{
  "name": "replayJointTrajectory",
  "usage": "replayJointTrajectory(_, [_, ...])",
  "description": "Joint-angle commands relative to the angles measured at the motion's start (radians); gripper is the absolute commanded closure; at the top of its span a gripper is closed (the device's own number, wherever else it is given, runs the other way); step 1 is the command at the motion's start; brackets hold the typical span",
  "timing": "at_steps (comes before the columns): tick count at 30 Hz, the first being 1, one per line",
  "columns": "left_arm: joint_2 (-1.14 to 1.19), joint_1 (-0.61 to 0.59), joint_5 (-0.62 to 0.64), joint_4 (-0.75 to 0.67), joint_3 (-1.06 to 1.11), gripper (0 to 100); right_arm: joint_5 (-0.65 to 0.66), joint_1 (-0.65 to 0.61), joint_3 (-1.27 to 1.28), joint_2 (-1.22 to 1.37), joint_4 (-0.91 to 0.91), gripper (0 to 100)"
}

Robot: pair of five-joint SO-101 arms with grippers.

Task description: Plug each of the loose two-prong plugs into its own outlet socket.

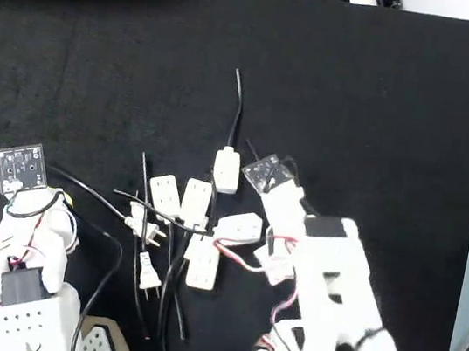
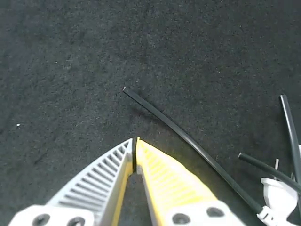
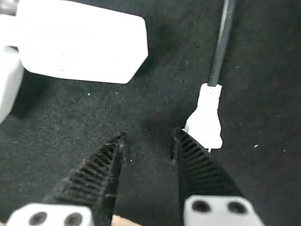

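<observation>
One plug [image 3: 205, 120] sits near the socket [image 3: 80, 44], just outside a fingertip of your spread right gripper [image 3: 150, 136], while the left gripper [image 2: 135, 141] is pinched together on nothing, so shift sideways, straddle its body, then squeeze.

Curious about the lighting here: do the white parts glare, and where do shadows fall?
High view: even light; the white sockets stand out bright on the black cloth. Right wrist view: a white socket glares almost featureless, dark shadow beneath. Left wrist view: the black cable throws only a faint shadow.
</observation>
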Motion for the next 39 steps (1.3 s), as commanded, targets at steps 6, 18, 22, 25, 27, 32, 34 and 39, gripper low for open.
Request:
replayJointTrajectory(6, [-0.005,-0.012,0.002,-0.011,0.018,97,-0.002,0.149,-0.131,0.255,-0.114,85.3])
replayJointTrajectory(18, [-0.005,-0.012,0.002,-0.011,0.018,97,0.031,0.152,-0.168,-0.005,0.029,85.2])
replayJointTrajectory(22, [-0.005,-0.012,0.002,-0.011,0.018,97,0.074,0.153,-0.153,-0.030,0.021,85.1])
replayJointTrajectory(25, [-0.005,-0.012,0.002,-0.011,0.018,97,0.074,0.178,-0.150,0.008,-0.017,85.1])
replayJointTrajectory(27, [-0.005,-0.012,0.002,-0.011,0.018,97,0.075,0.207,-0.154,0.054,-0.058,85.1])
replayJointTrajectory(32, [-0.005,-0.012,0.002,-0.011,0.018,97,0.127,0.239,-0.156,0.202,-0.114,85.3])
replayJointTrajectory(34, [-0.005,-0.012,0.002,-0.011,0.018,97,0.129,0.247,-0.157,0.249,-0.132,85.3])
replayJointTrajectory(39, [-0.005,-0.012,0.002,-0.011,0.018,97,0.129,0.272,-0.159,0.346,-0.239,85.3])
